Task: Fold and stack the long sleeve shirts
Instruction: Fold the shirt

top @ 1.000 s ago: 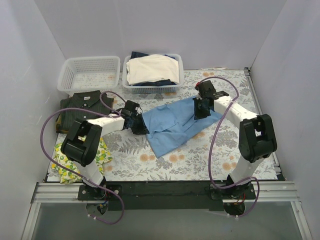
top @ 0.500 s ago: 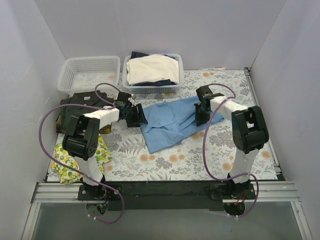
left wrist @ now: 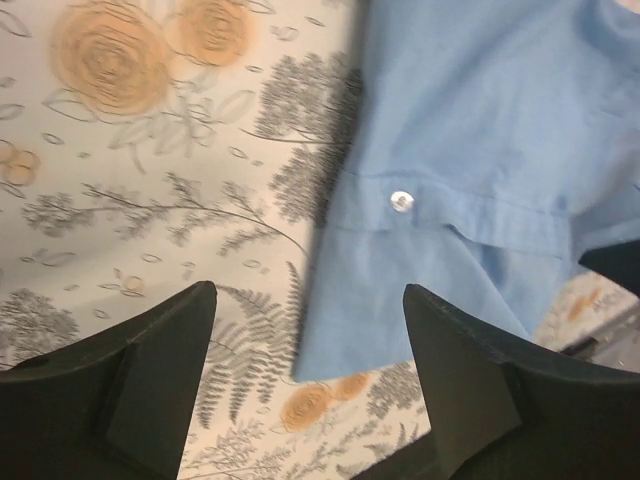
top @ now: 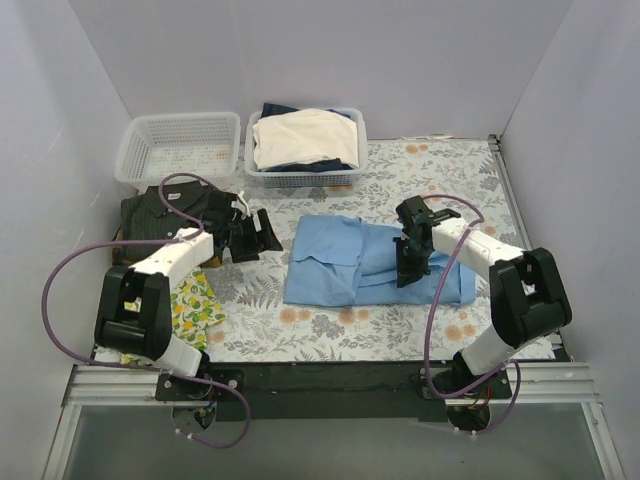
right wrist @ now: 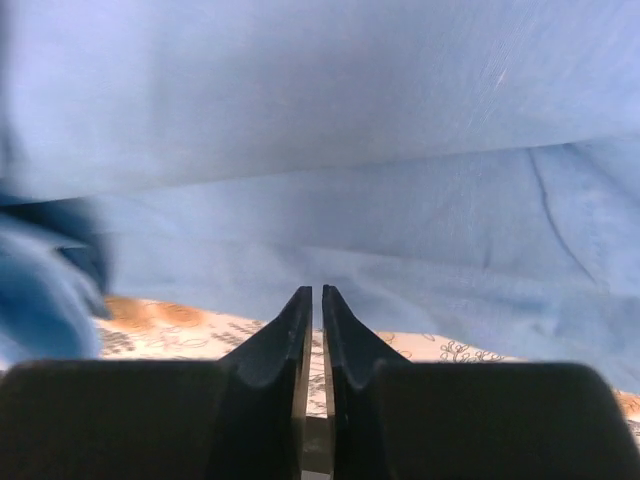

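In the top view the blue shirt (top: pixel 340 265) is seen lying partly folded at the middle of the table (top: pixel 330 330); the dark shirt (top: pixel 165 212) is seen folded at the left of the frame, just below an empty basket (top: pixel 178 150); a second basket (top: pixel 300 178) beside it holds cream garments; a lemon cloth (top: pixel 195 300) lies at lower left, partly hidden by the left arm. The left gripper (top: pixel 258 233) is held between the two shirts, near the blue one's left edge but apart from it; the right gripper (top: pixel 410 262) is set down on the right half of the blue shirt. Jaw state is poorly shown from above; more is given by the wrist views. In the left wrist view the fingers (left wrist: pixel 150 370) are shown spread wide, with floral table and a corner of the blue shirt between them; a shirt edge with a white button (left wrist: pixel 401 201) is seen at upper right, a detail lost from above. In the right wrist view the fingers (right wrist: pixel 290 330) are shown all but together, with a thin slit between; blue cloth fills the frame above the tips; whether any is pinched cannot be told.
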